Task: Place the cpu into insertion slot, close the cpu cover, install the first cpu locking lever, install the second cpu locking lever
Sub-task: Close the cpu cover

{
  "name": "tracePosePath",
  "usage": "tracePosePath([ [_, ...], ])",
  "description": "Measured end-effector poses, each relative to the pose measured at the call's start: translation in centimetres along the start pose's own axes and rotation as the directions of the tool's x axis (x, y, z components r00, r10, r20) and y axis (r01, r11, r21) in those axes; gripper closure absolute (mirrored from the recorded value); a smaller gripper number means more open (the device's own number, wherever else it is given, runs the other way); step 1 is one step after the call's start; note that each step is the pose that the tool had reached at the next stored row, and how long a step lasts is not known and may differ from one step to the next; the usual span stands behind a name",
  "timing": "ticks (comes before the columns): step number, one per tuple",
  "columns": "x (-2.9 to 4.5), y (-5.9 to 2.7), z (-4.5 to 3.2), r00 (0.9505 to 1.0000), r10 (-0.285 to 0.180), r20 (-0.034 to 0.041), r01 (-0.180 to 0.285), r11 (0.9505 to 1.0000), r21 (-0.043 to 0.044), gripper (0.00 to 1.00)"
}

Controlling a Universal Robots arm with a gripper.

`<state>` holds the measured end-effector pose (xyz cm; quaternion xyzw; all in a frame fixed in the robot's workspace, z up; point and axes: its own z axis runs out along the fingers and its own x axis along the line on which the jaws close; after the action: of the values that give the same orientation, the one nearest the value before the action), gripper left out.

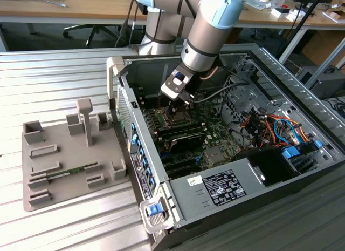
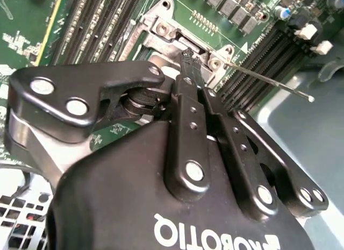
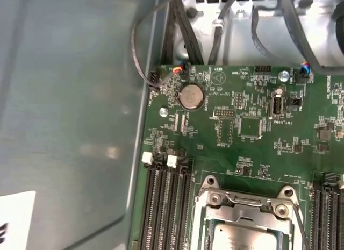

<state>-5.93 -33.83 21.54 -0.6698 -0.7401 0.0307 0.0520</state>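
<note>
Inside the open case (image 1: pixel 124 105), mid-frame in the exterior view: fingers (image 2: pixel 189 94) clenched shut by the cover (image 3: pixel 236 211).
Chip (image 3: pixel 242 238) seated beneath; one lever (image 2: pixel 310 98) stands free. Lever step, I judge: needs pressing down, hooking.

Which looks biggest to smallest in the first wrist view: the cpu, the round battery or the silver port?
1. cpu, even with part cut off by the picture's edge.
2. round battery.
3. silver port.
All lie on one board, so nearness hardly skews this.
</note>
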Motion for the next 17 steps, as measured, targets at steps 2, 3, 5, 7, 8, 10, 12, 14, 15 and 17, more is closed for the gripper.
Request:
tracePosePath([
  [2, -0.01, 0.23, -0.25, 1.0000, 0.000, -0.0003, 0.000, 1.0000, 0.0020, 0.90],
  [3, -0.06, 0.77, -0.32, 1.0000, 0.000, -0.0011, 0.000, 1.0000, 0.0085, 0.90],
  [5, -0.16, 1.73, -0.51, 1.0000, 0.001, -0.0019, -0.001, 0.9998, 0.0207, 0.90],
  [7, -0.14, 1.85, -1.86, 1.0000, 0.001, -0.0023, -0.001, 0.9997, 0.0233, 0.90],
  [8, -0.12, 1.79, -2.32, 1.0000, 0.001, -0.0024, -0.001, 0.9997, 0.0233, 0.90],
  [10, -0.07, 1.63, -3.78, 1.0000, 0.001, -0.0029, -0.001, 0.9997, 0.0232, 0.90],
  [12, -0.06, 1.62, -3.91, 1.0000, 0.000, -0.0036, 0.000, 0.9997, 0.0231, 0.90],
  [14, -0.06, 1.61, -3.92, 1.0000, 0.001, -0.0036, 0.000, 0.9997, 0.0232, 0.90],
  [15, -0.07, 1.61, -3.92, 1.0000, 0.000, -0.0017, 0.000, 1.0000, 0.0089, 0.90],
  [17, -0.06, 1.60, -3.90, 1.0000, -0.001, 0.0017, 0.001, 0.9996, -0.0289, 0.90],
])
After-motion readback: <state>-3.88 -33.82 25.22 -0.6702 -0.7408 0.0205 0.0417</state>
